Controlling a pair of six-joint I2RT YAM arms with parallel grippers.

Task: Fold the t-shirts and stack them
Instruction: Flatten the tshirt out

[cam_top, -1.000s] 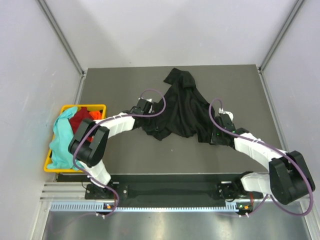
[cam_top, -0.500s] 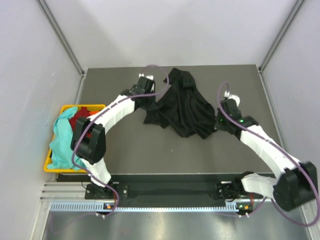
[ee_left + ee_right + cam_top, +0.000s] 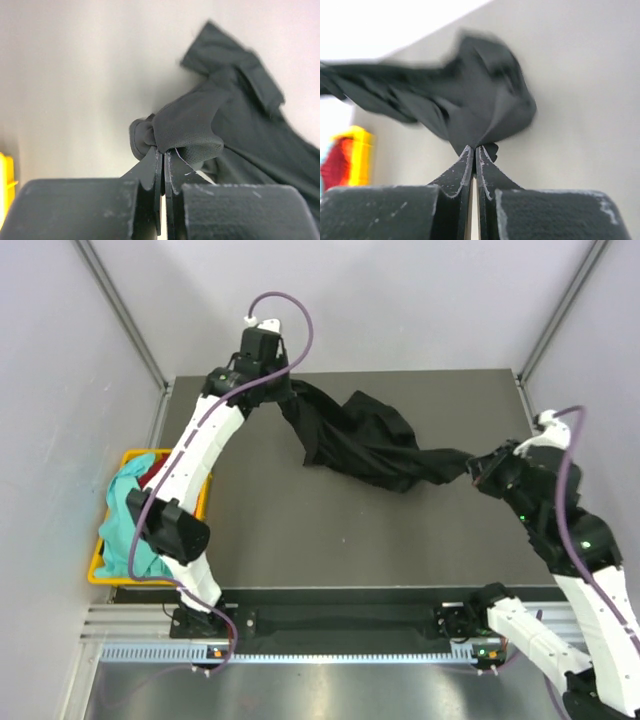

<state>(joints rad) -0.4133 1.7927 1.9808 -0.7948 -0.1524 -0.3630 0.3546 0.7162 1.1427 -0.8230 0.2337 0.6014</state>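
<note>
The dark table [image 3: 300, 550] fills the middle of the overhead view. Across its far half the black t-shirt [image 3: 365, 445] is strung out in a long sagging band, running from about 11 o'clock on the tabletop to about 3 o'clock. Its bunched middle droops toward the table centre, but whether it touches the surface cannot be told. Off the table's 9 o'clock edge sits the yellow basket [image 3: 95, 575]. A teal t-shirt [image 3: 125, 520] spills over its near-left side and a red t-shirt [image 3: 155, 472] shows at its far end. The left claw [image 3: 283, 392] is at the band's 11 o'clock end. In the wrist view the left claw [image 3: 162, 152] has its fingers pressed together on a rounded fold of the black cloth, and the rest of the shirt trails off toward 2 o'clock. The right claw [image 3: 478, 465] holds the 3 o'clock end. In its own wrist view the right claw [image 3: 472, 150] is pinched tight on a gathered tip of the shirt, with the cloth fanning up and away toward 10 o'clock.
</note>
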